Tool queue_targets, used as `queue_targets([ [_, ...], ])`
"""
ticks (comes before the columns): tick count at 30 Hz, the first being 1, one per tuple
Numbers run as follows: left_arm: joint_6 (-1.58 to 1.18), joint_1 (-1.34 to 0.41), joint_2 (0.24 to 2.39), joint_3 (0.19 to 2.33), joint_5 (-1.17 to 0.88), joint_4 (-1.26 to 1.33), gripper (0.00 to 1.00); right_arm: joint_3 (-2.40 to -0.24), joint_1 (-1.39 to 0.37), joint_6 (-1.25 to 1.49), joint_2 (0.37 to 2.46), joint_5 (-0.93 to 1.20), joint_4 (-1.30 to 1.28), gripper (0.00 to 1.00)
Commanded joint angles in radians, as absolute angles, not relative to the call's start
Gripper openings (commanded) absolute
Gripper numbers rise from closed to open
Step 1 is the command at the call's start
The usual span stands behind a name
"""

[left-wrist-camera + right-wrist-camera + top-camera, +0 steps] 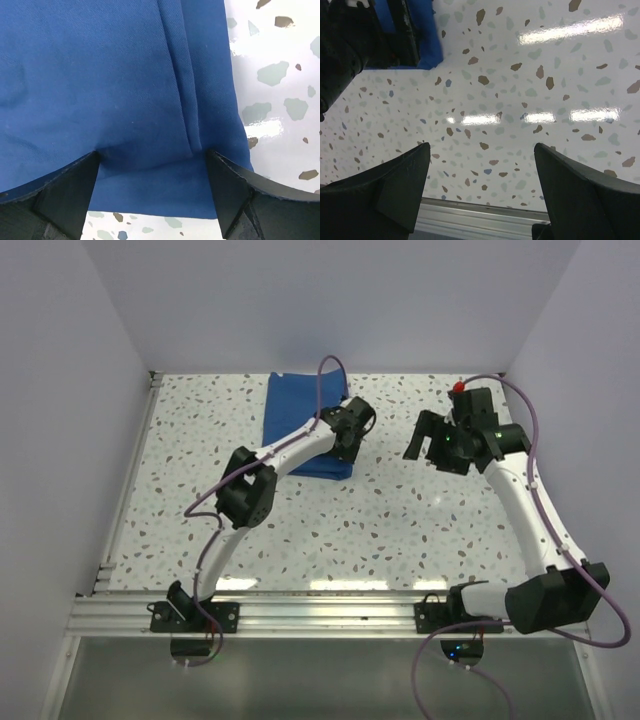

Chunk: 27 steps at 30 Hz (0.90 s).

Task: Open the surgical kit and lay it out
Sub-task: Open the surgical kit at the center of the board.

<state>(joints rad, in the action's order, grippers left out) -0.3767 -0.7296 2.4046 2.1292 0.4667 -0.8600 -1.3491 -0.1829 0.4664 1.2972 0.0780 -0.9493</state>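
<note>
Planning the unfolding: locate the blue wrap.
Top view: the blue cloth wrap lies at the far side of the table, left of centre, the left tool over its near right corner.

One fixed view and two wrist views share the blue cloth wrap (295, 415).
The top camera looks down from above and behind the arm bases (195, 617) over the whole tabletop (400, 530). The left wrist camera sits very close over the wrap's edge, between the left fingers (60, 200). The right wrist camera, farther off beside the wrap, looks past the right fingers (590, 195) at tabletop, catching one wrap corner.
</note>
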Motion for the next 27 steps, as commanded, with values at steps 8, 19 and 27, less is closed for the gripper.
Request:
queue_targets([
  [8, -0.397, -0.67, 2.448, 2.241, 0.549, -0.853, 0.84, -1.338, -0.186, 0.459, 1.273, 0.118, -0.988, 0.89],
  [19, -0.426, -0.615, 2.395, 2.26, 0.462, -0.848, 0.0, -1.339, -0.186, 0.451, 1.308, 0.115, -0.95, 0.87],
  [27, -0.586, -0.3, 1.866, 1.762, 0.31, -0.631, 0.0, -1.693, -0.368, 0.388, 1.589, 0.114, -0.937, 0.85],
])
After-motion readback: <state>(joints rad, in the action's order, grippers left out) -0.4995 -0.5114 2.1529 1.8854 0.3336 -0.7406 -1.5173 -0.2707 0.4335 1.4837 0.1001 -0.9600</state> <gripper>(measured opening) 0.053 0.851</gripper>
